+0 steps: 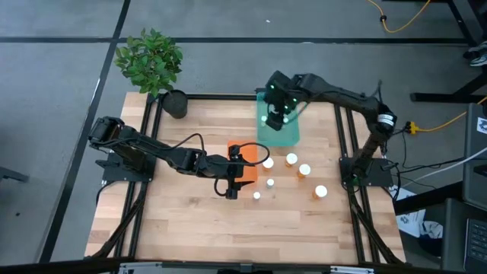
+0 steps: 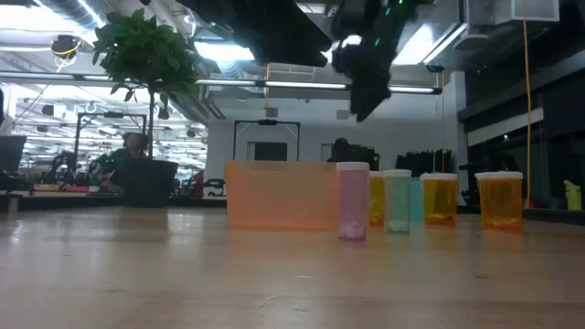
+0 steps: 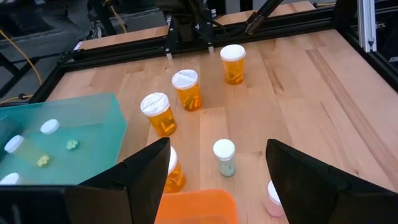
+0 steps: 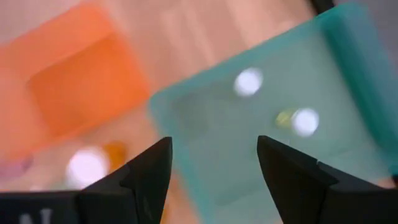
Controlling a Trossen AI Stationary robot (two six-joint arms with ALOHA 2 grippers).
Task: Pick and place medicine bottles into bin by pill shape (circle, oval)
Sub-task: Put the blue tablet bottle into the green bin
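Bright overhead ceiling lights; white bottle caps (image 1: pixel 291 159) glare from above; the right wrist view is motion-blurred.

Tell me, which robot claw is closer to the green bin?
The right gripper. It hangs open just above the green bin. The left gripper is farther off, open over the orange bin.

A potted plant (image 1: pixel 152 65) stands at the wooden table's (image 1: pixel 190 221) eleven o'clock corner; yellow cables (image 1: pixel 403 19) trail over grey floor (image 1: pixel 61 114) toward one and three o'clock.
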